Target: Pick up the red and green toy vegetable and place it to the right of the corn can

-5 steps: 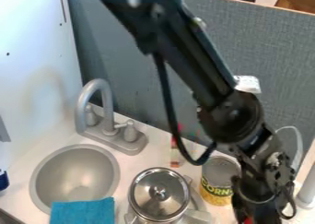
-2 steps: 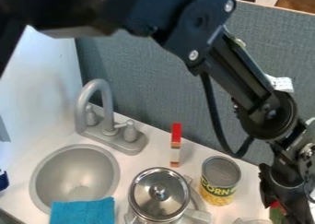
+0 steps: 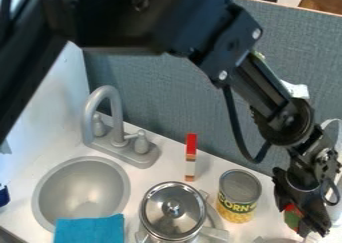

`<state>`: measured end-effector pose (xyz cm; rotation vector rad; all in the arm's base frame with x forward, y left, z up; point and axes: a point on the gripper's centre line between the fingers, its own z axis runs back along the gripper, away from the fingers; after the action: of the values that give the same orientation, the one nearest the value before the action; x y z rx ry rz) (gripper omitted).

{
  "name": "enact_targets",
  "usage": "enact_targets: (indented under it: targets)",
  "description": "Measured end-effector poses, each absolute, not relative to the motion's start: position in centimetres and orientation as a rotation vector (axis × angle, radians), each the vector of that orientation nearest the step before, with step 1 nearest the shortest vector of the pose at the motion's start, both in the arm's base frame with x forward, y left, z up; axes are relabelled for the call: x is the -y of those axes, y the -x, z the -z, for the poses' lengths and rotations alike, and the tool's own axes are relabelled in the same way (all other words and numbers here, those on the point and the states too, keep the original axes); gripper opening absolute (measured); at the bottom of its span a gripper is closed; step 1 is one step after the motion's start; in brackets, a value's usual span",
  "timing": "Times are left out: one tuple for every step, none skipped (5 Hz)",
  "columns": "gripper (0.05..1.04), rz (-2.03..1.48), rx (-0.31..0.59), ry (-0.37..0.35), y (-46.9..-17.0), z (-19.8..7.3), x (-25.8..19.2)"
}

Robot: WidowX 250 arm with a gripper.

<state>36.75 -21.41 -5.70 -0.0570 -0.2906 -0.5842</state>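
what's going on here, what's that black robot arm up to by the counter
A black robot arm has a small red and green object in its black two-finger gripper, at the right side of the white counter. A yellow-labelled corn can stands nearby, with a lidded silver metal pot beyond it. Farther left, a bright blue cloth lies over the edge of a round grey sink.

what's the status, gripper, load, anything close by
Gripper holding red-and-green item. Yellow-labelled can standing nearby, lidded pot beyond it.
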Motion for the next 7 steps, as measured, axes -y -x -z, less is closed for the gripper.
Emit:
enact_targets:
  targets:
    - [0.786, 0.577, 0.302, 0.046, -37.5, 5.7, 21.5]
    - [0.786, 0.559, 0.278, 0.030, -38.1, 7.0, 20.9]
    - [0.786, 0.556, 0.274, 0.026, -38.4, 7.3, 20.9]
    - [0.830, 0.563, 0.261, 0.025, -38.5, 7.9, 21.0]
    - [0.975, 0.563, 0.249, 0.018, -38.5, 8.2, 20.9]
    - [0.993, 0.567, 0.248, -0.002, -38.5, 8.2, 20.7]
    - [0.994, 0.561, 0.238, -0.009, -37.6, 8.3, 20.0]
